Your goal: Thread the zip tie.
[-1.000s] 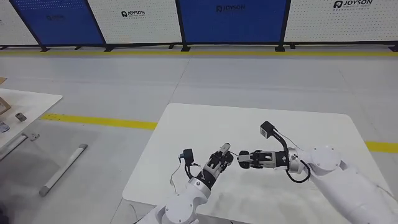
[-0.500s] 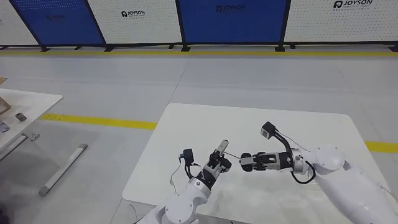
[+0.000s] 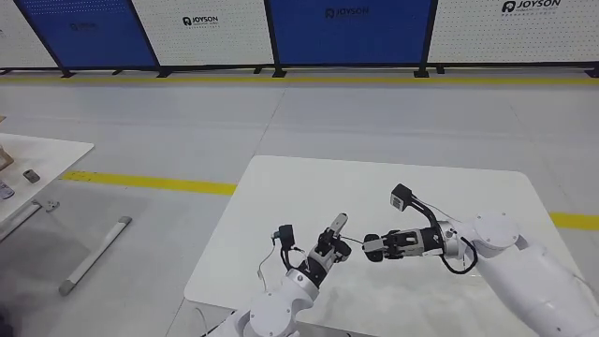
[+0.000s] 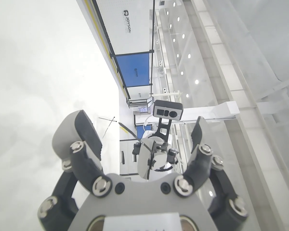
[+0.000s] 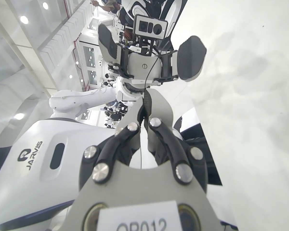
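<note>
Both arms hang low over the white counter (image 3: 299,187), near its edge closest to the robot and a little toward that edge's left end. The two wrists face each other, just apart.

The right pincer (image 5: 144,98) has its fingers pressed together on the zip tie (image 4: 133,135), a thin black strip. From the right wrist view the strip runs through the closed tips. One part trails back between the finger links. The other part rises in a slight curve toward the left arm.

The left pincer (image 4: 141,121) is spread wide and holds nothing. Its two dark ribbed pads (image 4: 88,131) stand well apart on either side of the gap. From the left wrist view the free end of the zip tie points into that gap, and the right arm's wrist sits directly behind it. In the top view the tie spans the short space between the two pincers, above the counter and not lying on it.

Past the left pincer, a thin dark line (image 4: 108,126) crosses the counter surface. It may be another tie or only a shadow; the view is too faint to tell.
</note>
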`<state>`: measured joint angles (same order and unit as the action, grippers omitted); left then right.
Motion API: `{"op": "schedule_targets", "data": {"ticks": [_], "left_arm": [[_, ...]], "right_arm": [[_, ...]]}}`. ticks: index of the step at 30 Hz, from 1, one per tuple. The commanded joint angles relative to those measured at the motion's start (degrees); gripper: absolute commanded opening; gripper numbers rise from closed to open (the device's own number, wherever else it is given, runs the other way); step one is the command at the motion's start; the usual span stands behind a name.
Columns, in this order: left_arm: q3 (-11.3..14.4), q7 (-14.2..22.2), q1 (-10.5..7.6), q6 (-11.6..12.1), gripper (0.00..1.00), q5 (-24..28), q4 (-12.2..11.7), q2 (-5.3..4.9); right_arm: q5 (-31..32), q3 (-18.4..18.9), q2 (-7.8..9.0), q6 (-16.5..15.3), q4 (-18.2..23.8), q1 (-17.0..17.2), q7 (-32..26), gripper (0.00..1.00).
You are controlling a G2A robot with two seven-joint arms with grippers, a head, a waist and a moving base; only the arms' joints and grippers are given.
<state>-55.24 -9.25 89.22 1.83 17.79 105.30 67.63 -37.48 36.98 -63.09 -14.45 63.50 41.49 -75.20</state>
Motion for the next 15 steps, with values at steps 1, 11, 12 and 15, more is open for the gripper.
{"op": "schedule_targets", "data": {"ticks": [1, 11, 12, 15], "left_arm": [[-0.5, 2.9, 0.76, 1.5, 1.0, 0.6, 0.4, -0.18], [-0.9, 3.4, 1.04, 2.9, 1.0, 0.7, 0.5, -0.21], [-1.0, 3.1, 0.88, 3.3, 1.0, 0.3, 0.2, -0.15], [-0.7, 1.3, 0.51, 4.5, 1.0, -1.6, -0.6, 0.1]], "right_arm": [[0.0, 0.0, 0.0, 0.0, 0.0, 0.0, 0.0, 0.0], [0.0, 0.0, 0.0, 0.0, 0.0, 0.0, 0.0, 0.0], [0.0, 0.0, 0.0, 0.0, 0.0, 0.0, 0.0, 0.0], [0.0, 0.0, 0.0, 0.0, 0.0, 0.0, 0.0, 0.0]]}}
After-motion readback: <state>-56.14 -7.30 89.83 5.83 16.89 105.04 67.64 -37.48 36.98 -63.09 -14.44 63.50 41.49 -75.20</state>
